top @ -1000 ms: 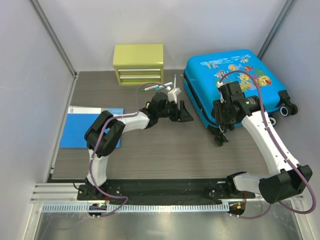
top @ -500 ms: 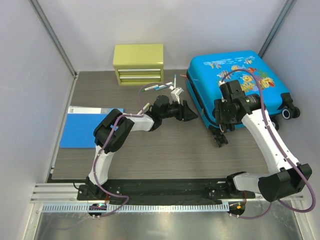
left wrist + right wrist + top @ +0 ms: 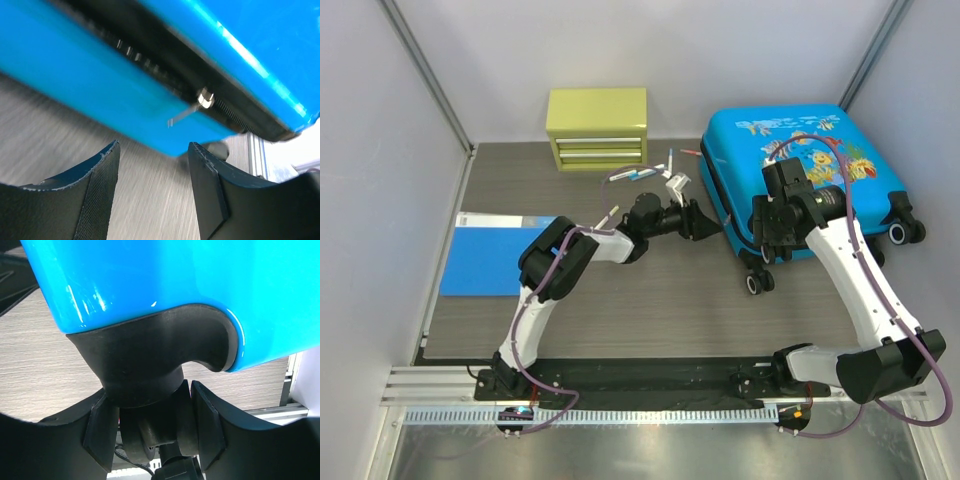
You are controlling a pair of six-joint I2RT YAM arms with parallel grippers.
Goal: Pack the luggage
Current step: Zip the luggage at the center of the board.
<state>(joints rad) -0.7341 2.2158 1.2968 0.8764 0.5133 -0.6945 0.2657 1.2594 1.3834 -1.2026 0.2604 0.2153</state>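
The luggage (image 3: 740,165) lies flat on the table (image 3: 650,300) at the back right, closed, with its fish-and-coral lid facing up. Its wheels (image 3: 898,232) point to the right and toward the near edge. Any lettering in the print is too small to read.

The right gripper (image 3: 767,248) is at the luggage's near left corner. In the right wrist view its fingers (image 3: 100,432) press on both sides of the black wheel mount (image 3: 145,365) under the blue shell (image 3: 150,275). The right gripper (image 3: 150,390) is clamped on that mount, with the wheel (image 3: 150,437) low between the pads.

The left gripper (image 3: 698,222) reaches across to the luggage's left edge. In the left wrist view its jaws stand apart and hold nothing. The left gripper (image 3: 154,147) sits just short of the shell's lower edge (image 3: 75,65). Above it runs the black zip band (image 3: 150,55), with a metal zip pull (image 3: 202,97) hanging beyond the right finger (image 3: 207,185).

A yellow-green drawer box (image 3: 597,128) stands at the back, well left of the luggage. A few pens (image 3: 638,173) lie between the box and the luggage. A blue folder (image 3: 485,262) lies flat at the left edge. It has a white strip along its far side, and any writing on the strip is too small to make out.
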